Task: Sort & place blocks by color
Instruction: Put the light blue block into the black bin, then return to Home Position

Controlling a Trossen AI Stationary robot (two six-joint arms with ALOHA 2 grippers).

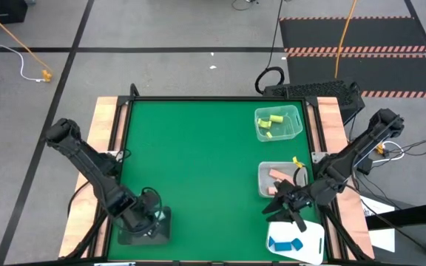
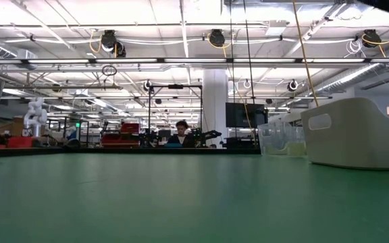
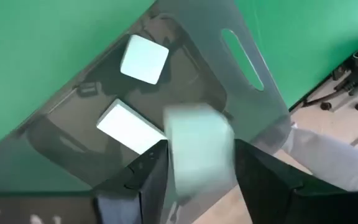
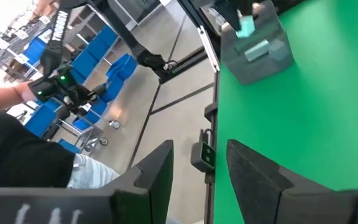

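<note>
My left gripper (image 3: 197, 171) hangs over a clear dark-looking tray (image 1: 145, 224) at the table's near left corner. A blurred mint green block (image 3: 199, 149) shows between its parted fingers. Two more mint blocks (image 3: 145, 59) (image 3: 129, 127) lie on the tray floor (image 3: 185, 74). My right gripper (image 4: 197, 168) is open and empty, above the table (image 1: 283, 209) between a tray of tan-pink blocks (image 1: 276, 177) and a white tray holding blue blocks (image 1: 285, 242). Yellow blocks (image 1: 271, 122) lie in a clear tray at the far right. My left gripper points down at the tray with the mint block (image 3: 199, 149) between its fingertips (image 3: 157, 165). The block is smeared while the fingers are sharp, and I cannot tell whether they touch it.
The three right-hand trays stand in a row along the table's right edge; the pink tray (image 2: 356, 135) and clear tray (image 2: 279, 138) show in the low view. The green mat (image 1: 198, 162) stretches between the arms. A small yellow piece (image 1: 296, 161) sits by the pink tray's far corner.
</note>
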